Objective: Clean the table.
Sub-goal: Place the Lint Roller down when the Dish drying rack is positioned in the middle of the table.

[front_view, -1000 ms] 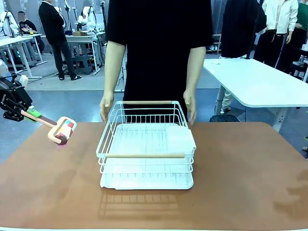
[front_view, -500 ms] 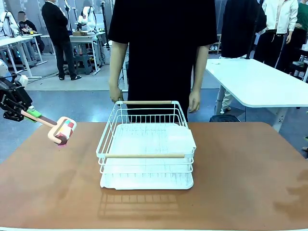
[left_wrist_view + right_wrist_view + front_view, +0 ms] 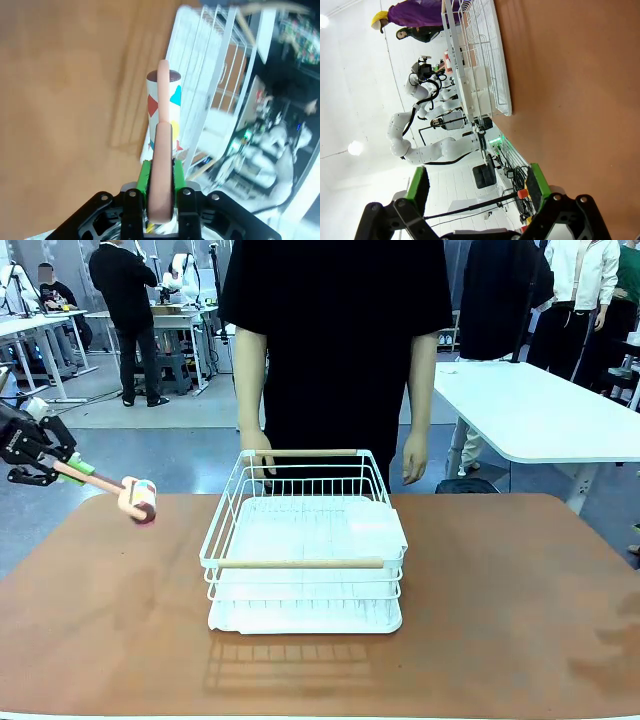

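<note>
The left gripper hangs by the far-left corner of the reddish-brown worktop, its green pads clamped on the pale pink handle of a lint roller. The roller's head, wrapped in paper with red, blue and yellow shapes, juts ahead of the gripper's fingers toward a white wire dish rack with wooden rails, which stands on the worktop well beyond the roller. Compared with a second ago, the roller's head sits slightly higher and has turned, now showing its round end; the gripper has turned with it. Across the rack from the gripper, a person in a black shirt has moved one hand to the rack's far rim; the arms now hang down behind it. The rack itself has not moved. In the right wrist view, the right gripper stands with its pads wide apart, nothing between them, over bare worktop.
</note>
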`<state>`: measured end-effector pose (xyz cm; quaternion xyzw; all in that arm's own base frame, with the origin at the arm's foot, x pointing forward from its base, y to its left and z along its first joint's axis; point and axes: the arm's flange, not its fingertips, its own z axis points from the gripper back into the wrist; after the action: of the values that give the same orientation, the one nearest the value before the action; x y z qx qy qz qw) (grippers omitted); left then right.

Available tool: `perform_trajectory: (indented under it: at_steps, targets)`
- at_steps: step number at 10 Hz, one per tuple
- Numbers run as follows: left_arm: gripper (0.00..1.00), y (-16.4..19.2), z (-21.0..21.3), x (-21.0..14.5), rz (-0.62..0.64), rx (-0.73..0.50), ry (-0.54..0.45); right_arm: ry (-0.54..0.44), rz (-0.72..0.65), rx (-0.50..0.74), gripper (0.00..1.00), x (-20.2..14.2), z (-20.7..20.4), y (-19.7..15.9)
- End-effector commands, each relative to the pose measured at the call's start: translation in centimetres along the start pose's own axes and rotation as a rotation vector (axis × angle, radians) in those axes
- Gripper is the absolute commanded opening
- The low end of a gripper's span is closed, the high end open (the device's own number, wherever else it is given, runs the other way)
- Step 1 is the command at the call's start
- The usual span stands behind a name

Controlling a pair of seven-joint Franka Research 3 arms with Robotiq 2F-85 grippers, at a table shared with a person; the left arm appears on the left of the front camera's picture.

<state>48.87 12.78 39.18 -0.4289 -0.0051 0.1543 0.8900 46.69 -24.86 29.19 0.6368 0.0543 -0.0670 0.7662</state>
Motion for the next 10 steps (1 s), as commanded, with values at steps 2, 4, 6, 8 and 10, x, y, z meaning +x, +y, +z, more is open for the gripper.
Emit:
perform_trajectory:
  at_steps: [2,4,6,8,10]
  targets:
    - [0.22,-0.8,-2.5,-0.3,0.211,-0.044,-0.355,0.000,0.002,-0.004,1.00,0.0,-0.1,0.2]
    - [0.22,-0.8,-4.7,-0.6,0.307,-0.048,-0.448,0.000,0.002,-0.004,1.00,0.0,-0.1,0.2]
    - [0.22,-0.3,-6.9,-1.5,0.390,-0.032,-0.537,0.000,0.002,-0.004,1.00,0.0,-0.1,0.2]
    - [0.22,0.4,-8.3,-2.0,0.455,-0.054,-0.614,0.000,0.002,-0.004,1.00,0.0,-0.1,0.2]
    - [0.22,2.0,-9.4,-1.7,0.514,-0.036,-0.634,0.000,0.002,-0.004,1.00,0.0,-0.1,0.2]
